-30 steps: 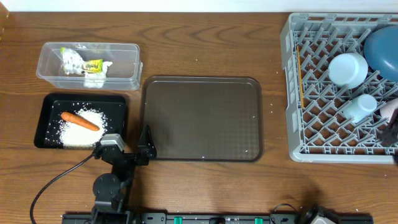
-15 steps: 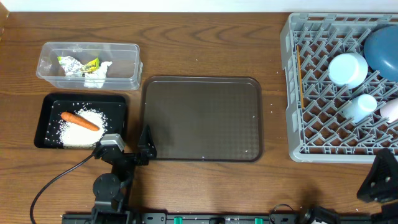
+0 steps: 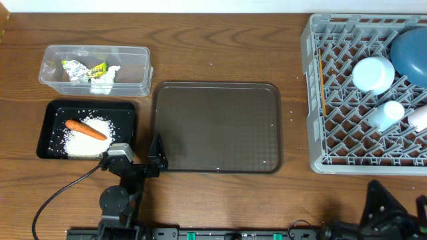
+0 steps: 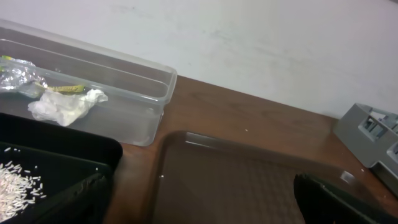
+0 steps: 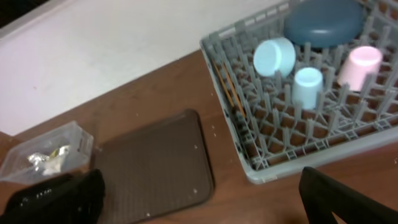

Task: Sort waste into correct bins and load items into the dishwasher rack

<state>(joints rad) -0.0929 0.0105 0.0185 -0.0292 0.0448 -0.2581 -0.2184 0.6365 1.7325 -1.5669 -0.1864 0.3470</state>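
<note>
The grey rack (image 5: 323,151) holds a dark-blue dish (image 5: 323,22), a pale-blue bowl (image 5: 274,56), a pale-blue cup (image 5: 307,84) and a pink cup (image 5: 360,63). Left of it on the wooden surface (image 5: 155,87) lie a brown tray (image 5: 152,165) and a clear tub (image 5: 46,152). The gripper (image 5: 199,180) is spread wide.

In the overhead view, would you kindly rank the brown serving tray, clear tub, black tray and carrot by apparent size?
1. brown serving tray, largest.
2. clear tub and black tray: they look about alike, so no ranking between them.
3. carrot, smallest.
</note>
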